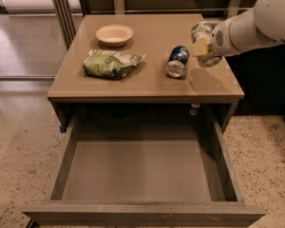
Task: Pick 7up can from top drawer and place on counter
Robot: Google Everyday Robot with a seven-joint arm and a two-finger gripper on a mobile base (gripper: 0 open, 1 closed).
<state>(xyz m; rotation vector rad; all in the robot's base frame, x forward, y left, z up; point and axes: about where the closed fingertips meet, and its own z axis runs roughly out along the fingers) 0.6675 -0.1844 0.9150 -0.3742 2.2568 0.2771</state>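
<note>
Currently the two-finger tool [205, 49] pinches the small silver-white 7up can [200, 31], roughly upright, above the right side of the tan square desk [152, 87].

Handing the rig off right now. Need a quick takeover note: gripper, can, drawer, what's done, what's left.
Gripper: shut on the 7up can, held above the right side of the counter, just right of the dark blue can lying on its side.
Top drawer: pulled open, nothing visible in it.
Done: can is out of the drawer and over the counter.
Left: lower it onto the bare patch on the right, release, back the arm off.
Also on the counter: green bag, bowl.
</note>
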